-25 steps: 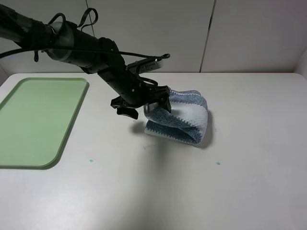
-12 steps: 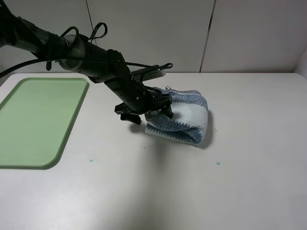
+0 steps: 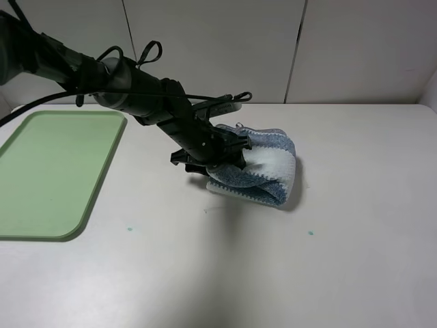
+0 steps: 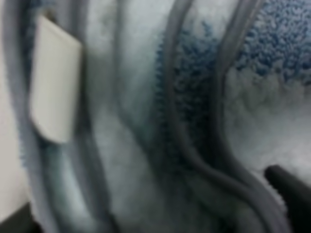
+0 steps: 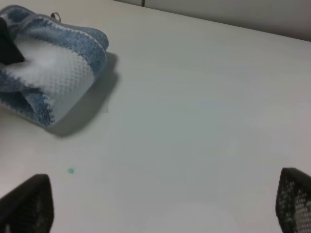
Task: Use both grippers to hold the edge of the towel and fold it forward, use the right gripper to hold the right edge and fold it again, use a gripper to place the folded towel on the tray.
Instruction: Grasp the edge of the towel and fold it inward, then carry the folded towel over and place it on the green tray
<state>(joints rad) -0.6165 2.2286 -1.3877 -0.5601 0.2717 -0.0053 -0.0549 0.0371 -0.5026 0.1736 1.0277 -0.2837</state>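
The folded blue and white towel (image 3: 270, 167) lies bunched at the middle of the white table. My left gripper (image 3: 227, 156) reaches in from the left and is pushed against the towel's left end, jaws open on either side of its layers. The left wrist view is filled by the blurred towel (image 4: 146, 97) and its white label (image 4: 53, 82), with a dark fingertip (image 4: 289, 187) at the edge. My right gripper (image 5: 160, 208) is open and empty over bare table, to the right of the towel (image 5: 53, 73). It is out of the exterior view. The green tray (image 3: 48, 171) is empty at the far left.
A black cable loops along the left arm (image 3: 123, 85). Small teal specks mark the table (image 3: 129, 228) (image 3: 311, 233). A white wall panel stands behind the table's back edge.
My left gripper has moved right and down into the towel's left end, and its fingers now sit among the layers. The towel has hardly shifted.
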